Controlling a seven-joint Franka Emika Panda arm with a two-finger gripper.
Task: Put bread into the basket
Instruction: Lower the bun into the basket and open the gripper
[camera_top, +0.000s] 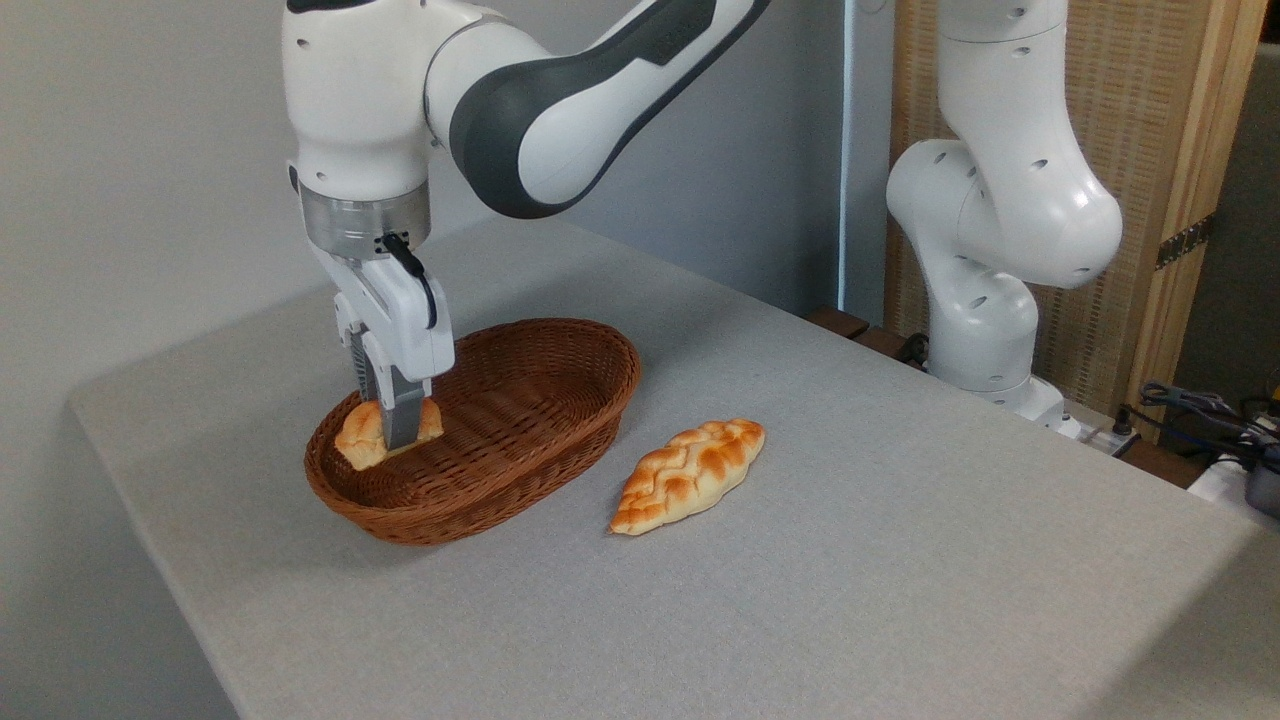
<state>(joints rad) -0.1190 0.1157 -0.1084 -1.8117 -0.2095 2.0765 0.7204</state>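
The gripper (392, 425) stands inside the left end of the basket (560, 440), its fingers around the bread (360, 437), so that end is filled. The basket's right half lies open from above, walled only by the wicker rim. Just right of the basket the braided loaf (690, 474) blocks a strip of desk (900, 560); beyond it the desk is open to the robot base (985, 340).

the basket (520, 420) is reddish-brown woven wicker, ribbed and rough. the bread (362, 436) and braided loaf (690, 474) have smooth, slightly glossy crusts. matt grey cloth covers the table (900, 560).
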